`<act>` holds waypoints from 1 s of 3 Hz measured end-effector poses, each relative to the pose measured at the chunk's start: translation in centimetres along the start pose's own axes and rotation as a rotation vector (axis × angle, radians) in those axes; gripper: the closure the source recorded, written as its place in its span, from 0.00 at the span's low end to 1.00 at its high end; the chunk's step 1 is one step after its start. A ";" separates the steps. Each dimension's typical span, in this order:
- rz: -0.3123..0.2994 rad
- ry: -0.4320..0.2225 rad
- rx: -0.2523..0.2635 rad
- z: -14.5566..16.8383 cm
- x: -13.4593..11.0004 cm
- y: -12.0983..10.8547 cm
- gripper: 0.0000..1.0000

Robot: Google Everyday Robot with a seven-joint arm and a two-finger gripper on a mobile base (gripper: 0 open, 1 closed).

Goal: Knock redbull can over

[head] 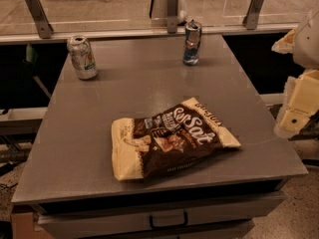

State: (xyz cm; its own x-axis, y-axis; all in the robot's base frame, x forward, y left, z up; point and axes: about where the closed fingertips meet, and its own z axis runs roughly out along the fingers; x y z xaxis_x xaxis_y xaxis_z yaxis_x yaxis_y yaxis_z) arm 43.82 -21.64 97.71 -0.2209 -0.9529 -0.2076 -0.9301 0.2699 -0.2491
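**Desk:** Where is your target?

**Operator:** I see the slim, tall blue-and-silver metal redbull can (192, 43) standing upright near the far edge of the flat grey metal table (75, 148), a little right of the middle. Nothing touches it.

**Desk:** And the arm?

**Operator:** The cream-coloured, blocky gripper (299, 106) hangs off the table's right side, past the edge and well apart from the redbull can. It is fully open. It has nothing in it that I can see.

**Desk:** Anything else on the top?

**Operator:** A wider white-silver can with green marks (82, 57) stands upright at the far left corner, well apart from the slim one. Nearer to me, a crinkled brown-and-cream snack bag (169, 138) lies flat, turned at an angle, between the middle and the near edge. Below the near edge I see a grey drawer front (224, 214) with a dark handle (168, 220).
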 end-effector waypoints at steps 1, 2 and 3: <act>-0.002 -0.011 0.006 -0.4 -0.1 0.0 0.00; 0.037 -0.076 0.051 -0.1 -1.4 -1.9 0.00; 0.060 -0.222 0.150 0.2 -4.4 -7.7 0.00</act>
State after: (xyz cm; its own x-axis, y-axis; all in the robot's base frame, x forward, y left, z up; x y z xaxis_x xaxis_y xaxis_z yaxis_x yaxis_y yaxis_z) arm 52.00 -19.48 100.31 -0.1891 -0.8853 -0.4248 -0.8596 0.3584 -0.3643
